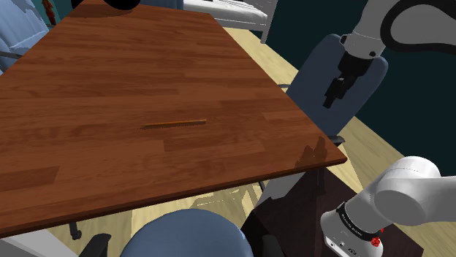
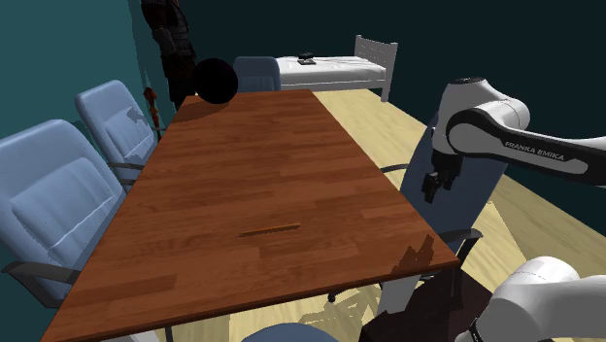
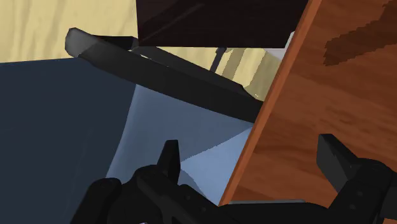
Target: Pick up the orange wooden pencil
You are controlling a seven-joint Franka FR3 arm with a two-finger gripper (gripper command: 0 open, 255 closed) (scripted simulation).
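Thin orange-brown pencil (image 1: 174,123) lies untouched near the middle of the brown wood-grain surface (image 1: 88,66), well apart from the black pincer (image 1: 332,96), which hangs beyond the surface's edge, fingers apart, seemingly empty; approach, grasp and lift all remain.

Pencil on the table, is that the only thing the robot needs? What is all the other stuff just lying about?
For the job:
- the orange pencil, lying flat on the table
- the robot's black hand, open, out past the table's edge

Just lying about:
- the blue chairs
- the black ball at the table's far end
- the white bed
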